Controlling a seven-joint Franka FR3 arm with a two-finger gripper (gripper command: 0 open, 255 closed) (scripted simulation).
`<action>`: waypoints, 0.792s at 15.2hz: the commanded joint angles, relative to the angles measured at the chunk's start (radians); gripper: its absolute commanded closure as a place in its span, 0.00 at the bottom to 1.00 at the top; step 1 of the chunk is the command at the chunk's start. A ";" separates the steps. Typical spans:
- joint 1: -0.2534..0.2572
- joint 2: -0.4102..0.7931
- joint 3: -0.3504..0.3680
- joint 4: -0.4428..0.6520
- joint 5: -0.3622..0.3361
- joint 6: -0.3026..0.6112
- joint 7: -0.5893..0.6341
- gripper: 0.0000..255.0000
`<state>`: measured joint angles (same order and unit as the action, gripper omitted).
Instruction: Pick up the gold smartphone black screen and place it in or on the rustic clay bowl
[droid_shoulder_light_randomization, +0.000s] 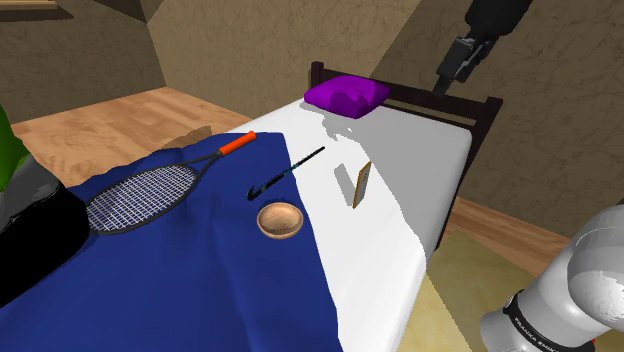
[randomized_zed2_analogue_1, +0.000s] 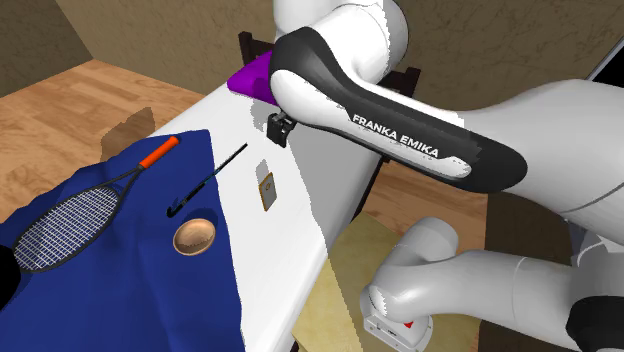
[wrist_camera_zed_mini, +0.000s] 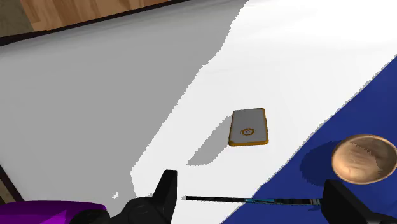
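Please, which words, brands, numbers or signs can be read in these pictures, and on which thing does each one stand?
"FRANKA EMIKA": white letters on the black part of the arm, second exterior view.
White lettering on the dark band low on the arm, shoulder view: too small to read.
A round gold ring mark, no letters, on the grey face of the smartphone, wrist view.
No numbers can be read.

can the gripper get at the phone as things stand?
Probably yes. The gripper hangs over the white sheet, jaws apart. The smartphone is in the open there. The bowl and thin dark rod lie apart from it, so nothing blocks a descent.
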<state>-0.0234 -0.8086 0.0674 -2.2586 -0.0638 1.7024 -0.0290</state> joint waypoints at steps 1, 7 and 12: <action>0.000 0.000 0.000 0.000 0.000 0.000 0.000 0.00; -0.004 0.149 -0.001 -0.053 0.019 0.132 0.023 0.00; -0.007 0.296 0.000 -0.071 0.036 0.238 0.040 0.00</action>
<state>-0.0306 -0.5468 0.0649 -2.3292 -0.0324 1.9179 0.0047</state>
